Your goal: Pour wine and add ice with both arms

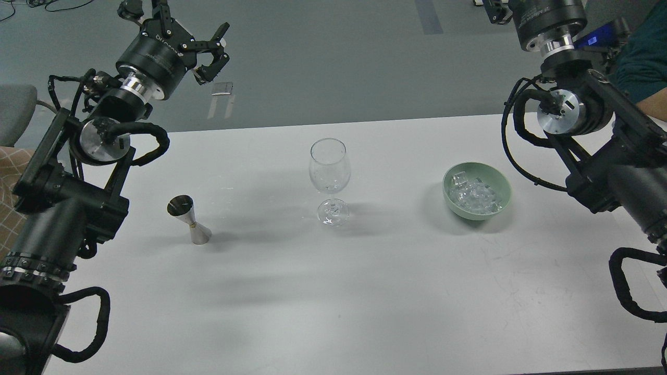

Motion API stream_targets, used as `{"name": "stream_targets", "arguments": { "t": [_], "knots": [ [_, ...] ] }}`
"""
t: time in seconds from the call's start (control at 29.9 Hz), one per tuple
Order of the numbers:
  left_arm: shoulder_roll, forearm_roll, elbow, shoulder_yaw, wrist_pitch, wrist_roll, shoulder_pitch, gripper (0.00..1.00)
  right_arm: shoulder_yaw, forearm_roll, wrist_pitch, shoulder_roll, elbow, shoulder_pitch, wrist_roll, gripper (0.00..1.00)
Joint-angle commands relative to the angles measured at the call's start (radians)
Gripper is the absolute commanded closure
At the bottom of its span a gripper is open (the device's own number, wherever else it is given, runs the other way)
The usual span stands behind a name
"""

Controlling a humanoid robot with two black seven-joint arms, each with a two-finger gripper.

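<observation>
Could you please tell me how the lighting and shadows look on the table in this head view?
In the head view, light is soft and even: the wine glass, metal measuring cup and green bowl cast faint, diffuse shadows on the white table; broad arm shadows cross it; the ice glints slightly.

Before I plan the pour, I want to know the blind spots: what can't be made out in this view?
- Right gripper: cut off by the top edge of the head view; open or shut unknown.
- Jigger: seen from above at a slant, so whether it holds wine cannot be told.
- Ice: clear cubes blend together in the bowl; count unclear.
- No wine bottle in view.
</observation>
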Motion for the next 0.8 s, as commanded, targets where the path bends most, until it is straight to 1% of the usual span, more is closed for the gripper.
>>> {"name": "stream_targets", "arguments": {
  "t": [0.0,0.13,0.2,0.23,0.27,0.3,0.4,0.47,0.74,0.77],
  "knots": [
    [-0.001,-0.002,0.0,-0.004,-0.002,-0.013,0.002,0.02,0.0,0.0,-0.001,0.0,-0.004,0.006,0.0,0.0],
    [-0.001,-0.003,-0.002,-0.007,-0.008,-0.016,-0.003,0.02,0.0,0.002,-0.001,0.0,-0.008,0.015,0.0,0.0],
    [0.001,0.0,0.002,-0.007,0.007,-0.025,-0.011,0.02,-0.003,0.003,-0.001,0.001,-0.014,0.031,0.0,0.0],
    [0.001,0.0,0.002,-0.007,0.011,-0.035,-0.012,0.02,-0.006,0.003,0.0,0.0,-0.014,0.034,0.0,0.0],
    [0.001,0.008,0.0,-0.002,0.025,-0.057,-0.017,0.02,-0.005,0.005,-0.001,0.001,-0.014,0.029,0.0,0.0],
    [0.002,0.011,0.002,0.001,0.03,-0.068,-0.02,0.02,-0.006,0.006,0.0,0.001,-0.014,0.029,0.0,0.0],
    [0.005,0.003,0.0,0.001,0.025,-0.114,-0.017,0.02,0.003,0.012,-0.001,0.001,-0.031,0.026,0.0,0.0],
    [0.004,-0.002,0.003,-0.005,0.038,-0.133,-0.014,0.02,0.005,0.014,-0.001,0.001,-0.039,0.029,0.0,0.0],
    [0.001,-0.002,0.032,-0.008,0.038,-0.141,-0.011,0.02,0.008,0.017,-0.003,0.003,-0.059,0.034,0.0,0.0],
    [0.001,0.0,0.034,-0.008,0.038,-0.148,-0.011,0.02,0.008,0.017,-0.004,0.009,-0.074,0.035,0.0,0.0]
  ]
}}
